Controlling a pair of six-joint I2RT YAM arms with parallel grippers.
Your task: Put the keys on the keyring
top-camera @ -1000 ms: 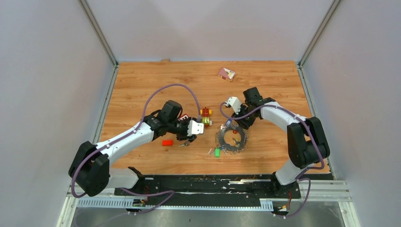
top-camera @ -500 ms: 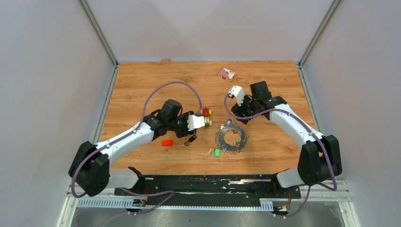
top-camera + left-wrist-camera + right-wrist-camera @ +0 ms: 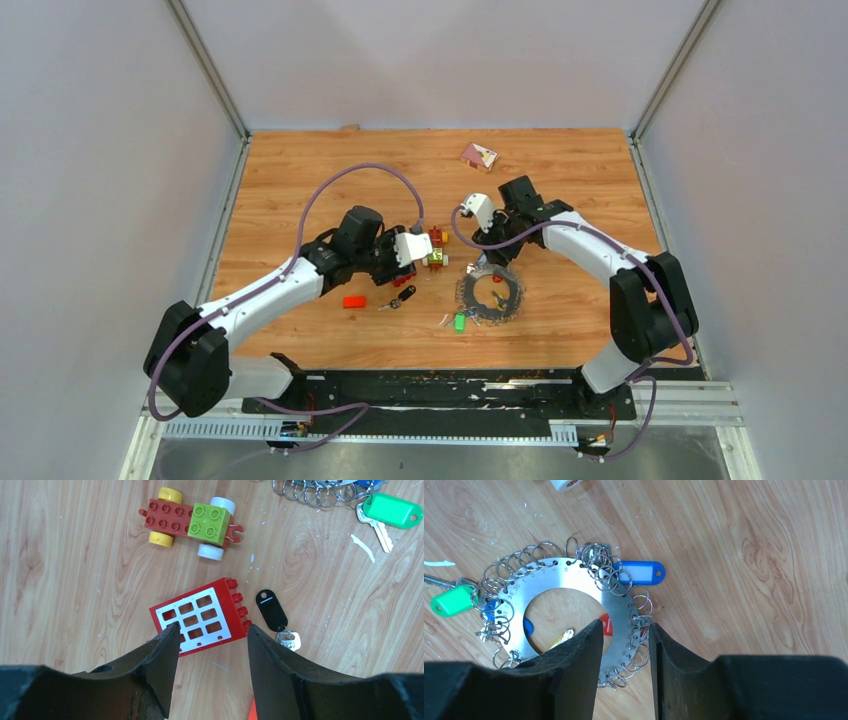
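Steel plate forms the keyring (image 3: 569,577): a flat disc with a wide hole, its numbered rim hung with many small split rings (image 3: 596,555). It is seen lying flat on the table (image 3: 744,540), right of centre, near the right arm. A blue key (image 3: 639,572) is hooked at its far edge, and a green key (image 3: 451,601) lies against its side. Whether the green key is attached cannot be told.

The right gripper (image 3: 625,625) is held over the keyring's rim with its jaws apart and nothing between them. The left gripper (image 3: 211,627) is likewise spread wide and empty, poised above a window brick (image 3: 200,617). A black key (image 3: 271,609) lies loose on the wood just beside that brick, by the gripper's right finger and well apart from the keyring. A car (image 3: 190,522) is parked beyond.

The black key is judged light and stiff, with a slick metal blade lying nearly flush with the wood. Its plastic tag is thicker and less slippery, so it is best pinched across the tag's narrow width. The keyring is judged rigid but thin and likely to slide when pushed, so it would best be pinned down or gripped at the plate's edge. The split rings are judged springy and tight, so a firm, steady hold will be needed.
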